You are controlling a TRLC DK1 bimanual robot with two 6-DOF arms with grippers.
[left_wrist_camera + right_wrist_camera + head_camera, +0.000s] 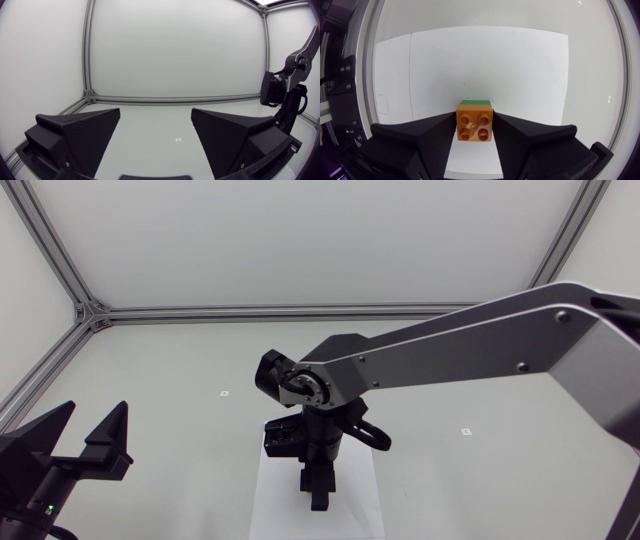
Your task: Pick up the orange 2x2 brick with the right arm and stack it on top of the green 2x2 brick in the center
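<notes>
While the left gripper point(96, 412) rests released at the table's eight o'clock, the right gripper point(318, 498), near six o'clock, grasps the orange brick point(475, 127), directly over the green brick point(475, 102).

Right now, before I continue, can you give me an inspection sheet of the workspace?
Surface: pale table, white sheet at centre.
Job's things: orange brick over green brick; seating cannot be told.
Clutter: nothing seen.
Grippers: right gripper, jaws against both sides of the orange brick; left gripper, jaws open, empty.
Cables: black cable loop at the right wrist.
Surroundings: white walls, metal frame.
</notes>
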